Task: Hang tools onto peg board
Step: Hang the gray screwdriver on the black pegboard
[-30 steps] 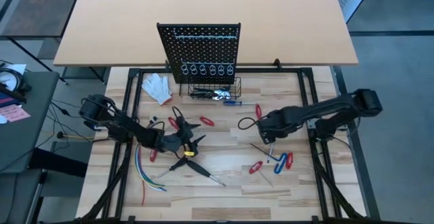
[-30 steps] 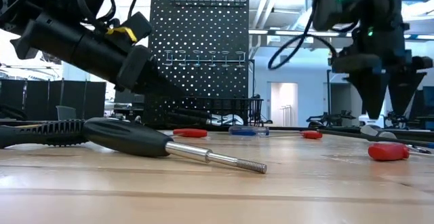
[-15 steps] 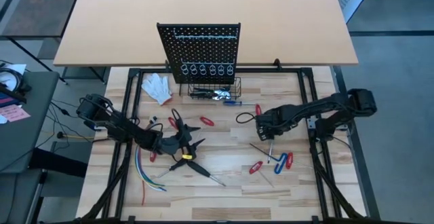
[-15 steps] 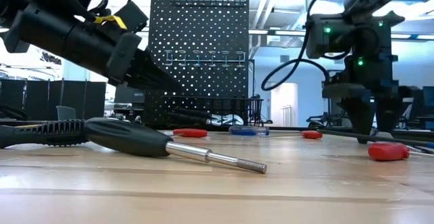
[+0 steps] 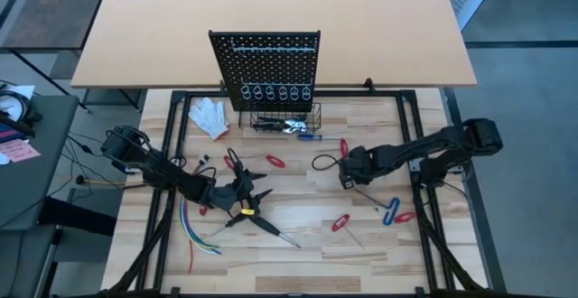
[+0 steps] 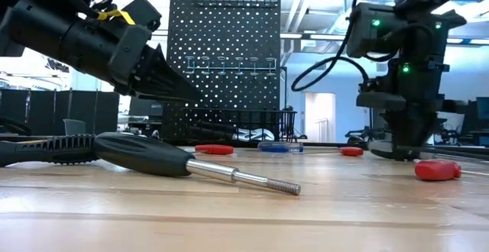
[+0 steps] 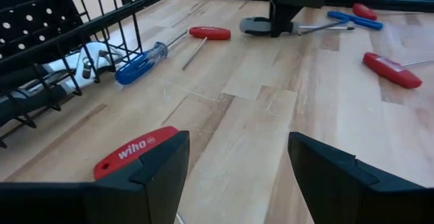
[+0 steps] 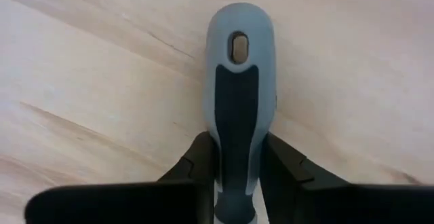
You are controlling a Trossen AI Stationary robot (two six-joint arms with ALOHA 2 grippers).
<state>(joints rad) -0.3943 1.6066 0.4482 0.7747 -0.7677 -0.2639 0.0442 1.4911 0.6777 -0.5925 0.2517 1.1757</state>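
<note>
On the pale wooden tabletop [image 5: 298, 262], right of centre, my right gripper [image 5: 349, 177] stands low with its two dark fingers [image 8: 196, 166] closed against the sides of a grey-and-black screwdriver handle [image 8: 234, 95]; the handle is smooth, rounded at the end and pierced by a small oval hole, and it lies flat on the wood grain. My left gripper [image 5: 237, 192] hovers left of centre with its blunt black fingers [image 7: 146, 173] spread wide and nothing between them; beneath one finger lies a glossy red handle [image 7: 132, 151] with white lettering. Around them lie other tools: a blue T-shaped hex key [image 5: 392, 209] beside a red handle [image 5: 404, 216], a red-handled screwdriver [image 5: 340, 222], and a smooth black handle with a threaded steel shaft [image 6: 191, 163] close to the low camera. At the table's far edge the black perforated peg board [image 5: 265, 60] stands upright, carrying a row of metal rings [image 5: 275, 91] above a wire basket [image 5: 287, 119]. A white glove [image 5: 209, 116] lies beside it.
</note>
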